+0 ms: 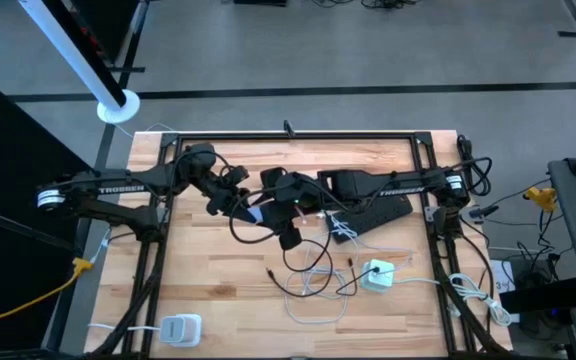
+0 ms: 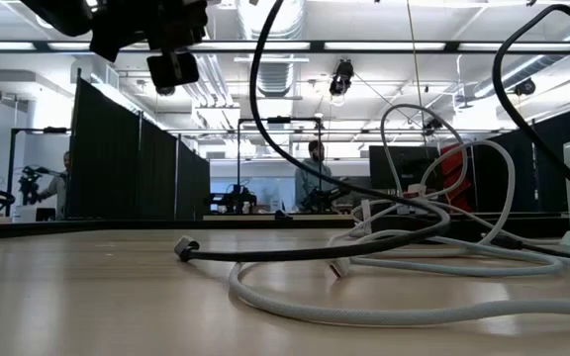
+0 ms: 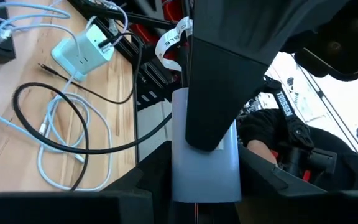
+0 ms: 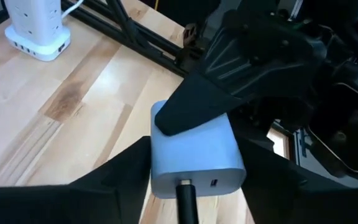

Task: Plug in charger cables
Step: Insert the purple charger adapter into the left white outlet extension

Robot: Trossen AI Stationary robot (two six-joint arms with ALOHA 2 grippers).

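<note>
You have a pale wood table (image 1: 218, 290) in a dark frame, with a hall of black partitions behind it. Both arms meet over the middle: your left pincer (image 1: 251, 212) and right pincer (image 1: 280, 200) are each closed on the same small grey charger block (image 4: 194, 155), one from each side, lifted off the wood. A black cable (image 4: 186, 204) is plugged into the block's face. The other charger cables (image 1: 313, 280), black and white loops, lie on the table just below and beside the right pincer, next to a white charger block (image 1: 376, 273). Another white block (image 1: 179, 328) sits well away from the left pincer.
</note>
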